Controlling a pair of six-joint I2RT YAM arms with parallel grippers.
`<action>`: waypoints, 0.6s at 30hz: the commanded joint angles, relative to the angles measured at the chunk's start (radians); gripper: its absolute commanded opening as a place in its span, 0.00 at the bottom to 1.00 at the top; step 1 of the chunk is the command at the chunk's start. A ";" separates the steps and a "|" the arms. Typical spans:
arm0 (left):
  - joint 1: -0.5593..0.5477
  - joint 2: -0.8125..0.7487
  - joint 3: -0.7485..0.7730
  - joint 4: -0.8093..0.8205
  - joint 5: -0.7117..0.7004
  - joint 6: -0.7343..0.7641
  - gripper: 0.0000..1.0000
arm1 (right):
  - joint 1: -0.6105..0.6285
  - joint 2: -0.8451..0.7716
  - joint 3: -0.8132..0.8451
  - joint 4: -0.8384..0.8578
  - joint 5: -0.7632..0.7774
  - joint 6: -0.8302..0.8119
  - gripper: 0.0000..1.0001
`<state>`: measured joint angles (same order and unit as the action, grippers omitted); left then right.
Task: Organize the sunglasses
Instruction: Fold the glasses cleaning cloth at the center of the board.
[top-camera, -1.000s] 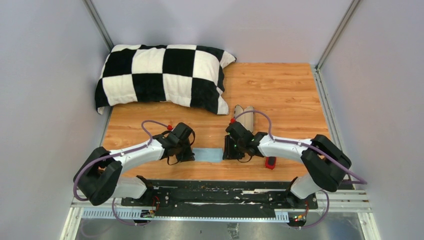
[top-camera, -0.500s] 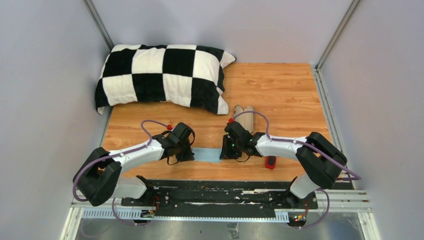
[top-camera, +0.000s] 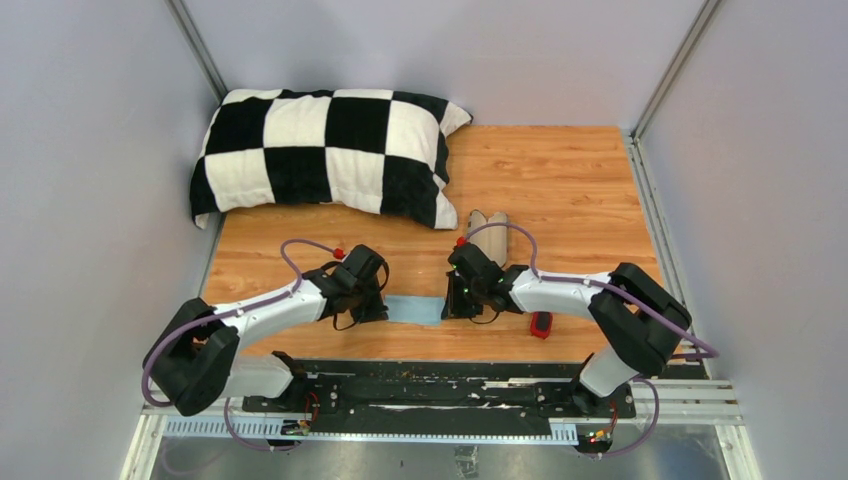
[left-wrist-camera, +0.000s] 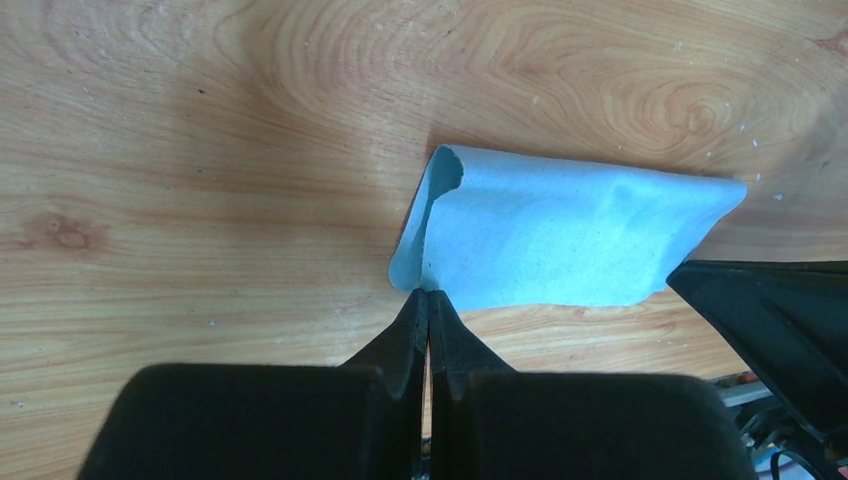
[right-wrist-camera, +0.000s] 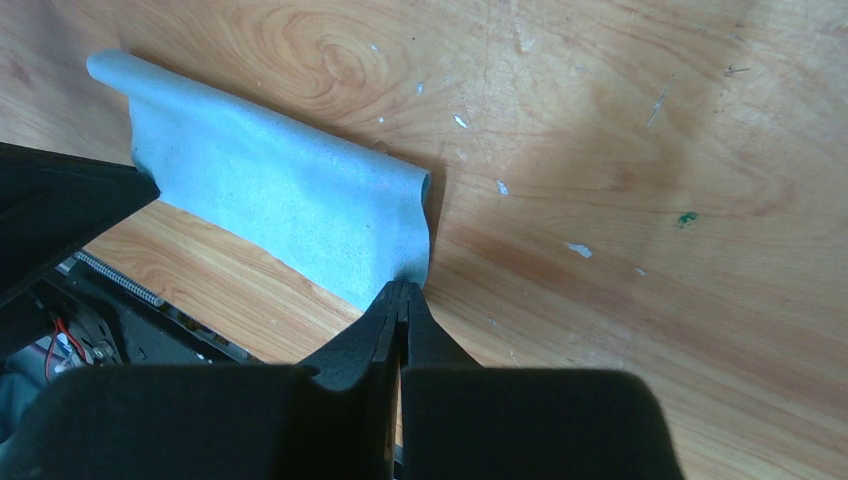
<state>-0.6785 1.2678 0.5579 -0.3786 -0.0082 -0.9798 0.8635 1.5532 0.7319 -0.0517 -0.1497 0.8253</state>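
The red sunglasses (top-camera: 541, 326) lie on the table near its front edge, just under my right arm; neither wrist view shows them. A light blue cloth (top-camera: 416, 309) is stretched between my two grippers. My left gripper (left-wrist-camera: 428, 293) is shut on the cloth's (left-wrist-camera: 560, 235) near left corner. My right gripper (right-wrist-camera: 402, 285) is shut on the cloth's (right-wrist-camera: 270, 205) near right corner. The cloth looks folded over, its far edge a rolled fold on the wood.
A beige oblong case (top-camera: 489, 237) lies behind my right gripper. A black-and-white checked pillow (top-camera: 325, 150) fills the back left. The table's front edge and a black rail (top-camera: 440, 378) run just below the cloth.
My right gripper has shifted slightly left, toward the left gripper. The left gripper, cloth and sunglasses look unchanged.
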 joint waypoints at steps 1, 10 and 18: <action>-0.009 -0.030 0.018 -0.021 -0.012 0.012 0.00 | -0.009 0.017 -0.006 -0.031 0.000 -0.014 0.00; -0.009 -0.058 0.030 -0.038 -0.028 0.018 0.00 | -0.009 -0.006 -0.005 -0.027 0.003 -0.035 0.00; -0.009 -0.052 0.014 -0.026 -0.035 0.008 0.00 | -0.008 -0.021 -0.011 -0.008 -0.012 -0.038 0.00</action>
<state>-0.6785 1.2236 0.5667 -0.4007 -0.0132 -0.9733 0.8635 1.5520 0.7319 -0.0505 -0.1535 0.8070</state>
